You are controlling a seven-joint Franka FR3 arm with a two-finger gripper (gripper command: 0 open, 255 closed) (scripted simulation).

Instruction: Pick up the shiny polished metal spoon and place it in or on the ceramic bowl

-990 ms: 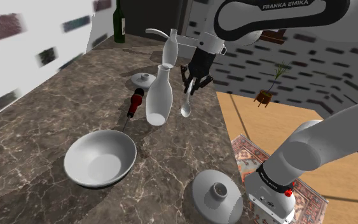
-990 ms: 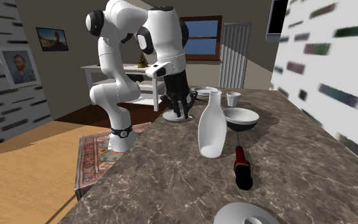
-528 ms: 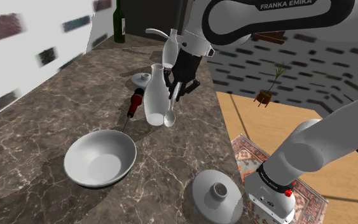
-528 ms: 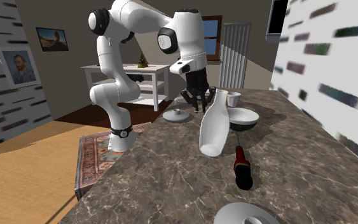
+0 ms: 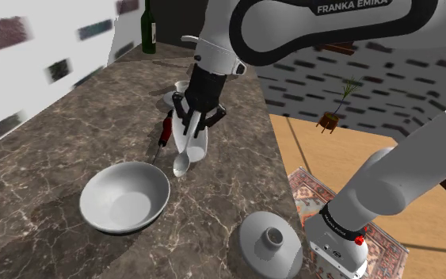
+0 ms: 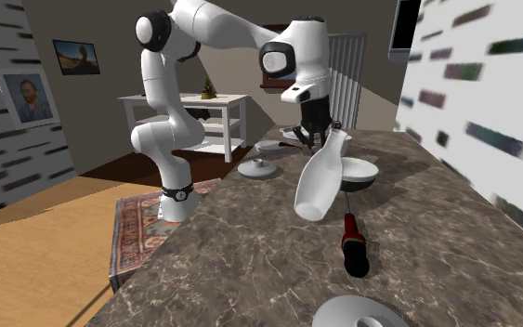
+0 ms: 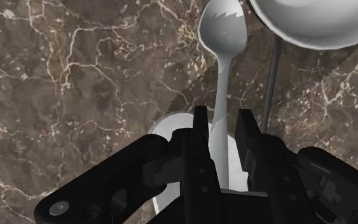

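A white round ceramic bowl [image 5: 124, 198] is being carried by the dark marbled desk [image 5: 55, 143], toward its near edge. Just beside the bowl's rim, a shiny grey metal spoon [image 5: 182, 164] is being gripped by its handle in the black tool [image 5: 191, 127], scoop end hanging down. Behind it, a white long-necked vase [image 6: 317, 184] is being seen tilted.

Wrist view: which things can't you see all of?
Spoon: handle end hidden between the jaws, wrist view.
Bowl: mostly cut off by that view's edge.
Vase: mostly hidden under the jaws, wrist view.
Screwdriver: handle hidden behind the jaws, wrist view.
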